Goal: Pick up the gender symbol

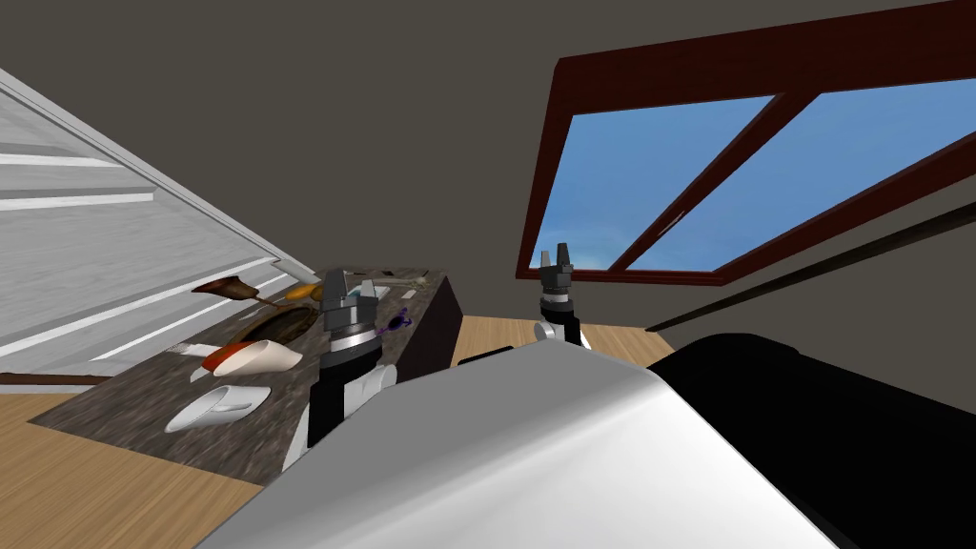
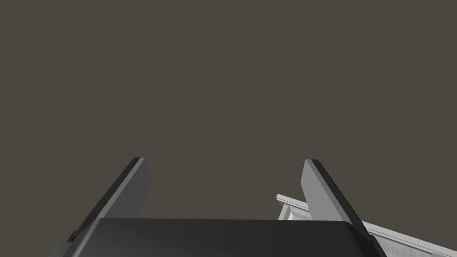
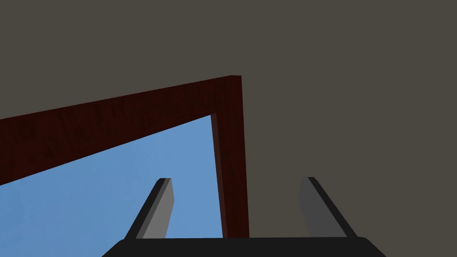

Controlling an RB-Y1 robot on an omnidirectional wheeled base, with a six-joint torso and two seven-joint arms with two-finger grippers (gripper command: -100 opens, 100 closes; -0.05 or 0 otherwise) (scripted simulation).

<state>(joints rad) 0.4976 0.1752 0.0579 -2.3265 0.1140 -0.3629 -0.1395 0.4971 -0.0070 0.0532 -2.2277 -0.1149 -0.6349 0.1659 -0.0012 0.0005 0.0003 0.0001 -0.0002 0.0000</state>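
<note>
A small purple gender symbol [image 1: 396,323] lies on the dark speckled tabletop [image 1: 143,400], near its right edge. My left gripper [image 1: 343,286] is raised upright above the table, just left of the symbol and apart from it. Its fingers [image 2: 134,187] stand open with nothing between them. My right gripper [image 1: 558,255] is held up to the right, off the table, in front of the window. Its fingers [image 3: 158,207] are open and empty too.
Left of the symbol the table carries a white bowl-like dish [image 1: 217,407], a red and white scoop-shaped object [image 1: 250,358], a dark oval tray [image 1: 276,326], a brown item [image 1: 227,287] and small pieces at the far end. A black part of my own body shows at the right.
</note>
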